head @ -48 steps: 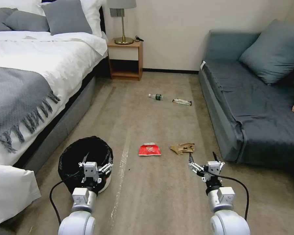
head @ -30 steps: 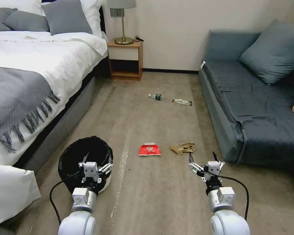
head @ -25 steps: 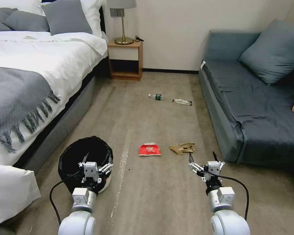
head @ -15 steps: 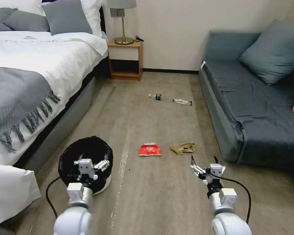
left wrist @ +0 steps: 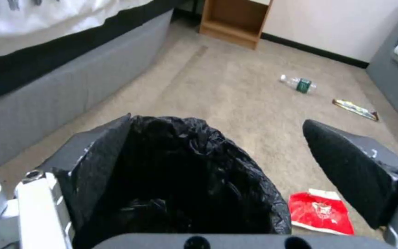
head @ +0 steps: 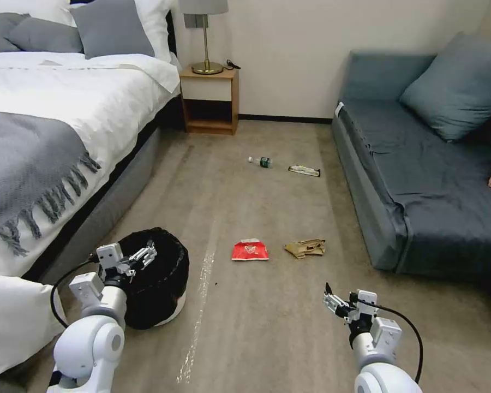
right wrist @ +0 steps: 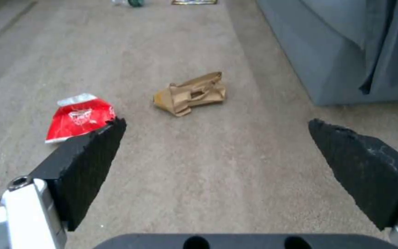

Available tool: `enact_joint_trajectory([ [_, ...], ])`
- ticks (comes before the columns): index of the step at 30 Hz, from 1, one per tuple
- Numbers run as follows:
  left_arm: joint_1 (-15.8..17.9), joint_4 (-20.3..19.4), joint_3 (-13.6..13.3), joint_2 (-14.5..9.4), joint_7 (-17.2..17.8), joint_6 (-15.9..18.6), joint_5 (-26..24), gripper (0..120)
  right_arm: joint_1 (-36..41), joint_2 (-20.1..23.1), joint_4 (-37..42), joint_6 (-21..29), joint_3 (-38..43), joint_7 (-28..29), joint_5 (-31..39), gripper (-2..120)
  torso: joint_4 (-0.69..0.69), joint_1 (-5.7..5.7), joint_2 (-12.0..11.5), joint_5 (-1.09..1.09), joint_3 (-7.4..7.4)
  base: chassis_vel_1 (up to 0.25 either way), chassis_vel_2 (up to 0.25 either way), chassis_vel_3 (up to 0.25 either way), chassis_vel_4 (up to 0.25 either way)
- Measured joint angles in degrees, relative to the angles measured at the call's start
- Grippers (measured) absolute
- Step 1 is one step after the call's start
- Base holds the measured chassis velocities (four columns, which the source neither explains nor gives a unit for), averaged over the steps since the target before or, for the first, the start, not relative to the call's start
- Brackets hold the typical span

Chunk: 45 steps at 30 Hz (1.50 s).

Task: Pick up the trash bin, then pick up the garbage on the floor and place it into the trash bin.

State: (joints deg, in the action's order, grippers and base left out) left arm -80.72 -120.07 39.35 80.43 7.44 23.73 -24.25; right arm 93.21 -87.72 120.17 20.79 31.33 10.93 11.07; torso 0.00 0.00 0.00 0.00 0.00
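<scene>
The trash bin (head: 157,284), white with a black bag liner (left wrist: 185,180), stands on the carpet at my near left. My left gripper (head: 131,256) hovers open over the bin's near-left rim, and its fingers (left wrist: 97,162) are spread wide without touching it. On the floor ahead lies the garbage: a red snack packet (head: 250,250), tan paper packaging (head: 305,248), and farther off a small bottle (head: 261,161) and a long wrapper (head: 304,171). My right gripper (head: 343,305) hangs open low at my near right, short of the tan paper (right wrist: 192,94) and the red packet (right wrist: 79,116).
A bed (head: 49,125) with a grey throw runs along the left. A wooden nightstand (head: 210,101) with a lamp stands at the far wall. A blue-grey sofa (head: 420,180) lines the right. Open carpet lies between them.
My left arm has swung out to the left and turned, bringing its gripper over the bin's left rim. My right gripper has drawn back toward me and dropped lower. The garbage has not moved.
</scene>
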Motion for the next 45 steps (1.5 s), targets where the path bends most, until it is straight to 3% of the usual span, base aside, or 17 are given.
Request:
enact_joint_trajectory([
  [14, -0.6, 0.0, 0.5, 0.1, -0.6, 0.0, 0.5, 100, -0.2, 0.2, -0.9, -0.8, 0.0, 0.0, -0.2, 100, 0.0, 0.0, 0.0, 0.0, 0.0, 0.0, 0.0, 0.0, 0.0],
  [17, -0.2, 0.0, 1.2, -0.2, 0.7, 2.3, 0.5, 100, -0.3, 0.2, -1.6, -1.3, -0.1, 0.0, -0.5, 100, 0.0, 0.0, 0.0, -0.01, 0.0, 0.0, 0.0, 0.0, 0.0],
  [19, 0.4, 0.0, 2.1, -1.6, 2.1, 5.1, 0.5, 100, -0.4, 0.1, -2.3, -1.6, -0.2, 0.1, -0.7, 100, 0.0, 0.0, 0.0, -0.01, 0.0, 0.0, 0.0, 0.0, 0.0],
  [24, 1.4, 0.0, 3.7, -4.3, 3.4, 8.1, 0.3, 100, -0.9, 0.0, -3.1, -1.8, -0.4, 0.3, -0.8, 100, 0.0, 0.0, 0.0, -0.01, 0.0, 0.0, 0.0, 0.0, 0.0],
  [32, 2.5, 0.1, 8.1, -11.0, 4.8, 13.6, -1.7, 100, -1.4, 0.0, -4.4, -2.1, -0.9, 0.7, -0.8, 100, 0.0, 0.0, 0.0, -0.01, 0.0, 0.0, 0.0, 0.0, 0.0],
  [39, 4.1, 2.4, 9.2, -14.6, 5.1, 15.8, -1.8, 100, -1.9, 0.1, -5.1, -2.3, -1.3, 0.8, -0.8, 100, 0.0, 0.0, 0.0, -0.02, 0.0, 0.0, 0.0, 0.0, 0.0],
  [45, 5.9, 5.3, 8.0, -17.3, 5.7, 18.0, -1.6, 100, -1.8, 0.3, -5.7, -2.6, -1.3, 1.5, -0.8, 100, 0.01, 0.0, 0.0, -0.02, 0.0, 0.0, 0.0, 0.0, 0.0],
])
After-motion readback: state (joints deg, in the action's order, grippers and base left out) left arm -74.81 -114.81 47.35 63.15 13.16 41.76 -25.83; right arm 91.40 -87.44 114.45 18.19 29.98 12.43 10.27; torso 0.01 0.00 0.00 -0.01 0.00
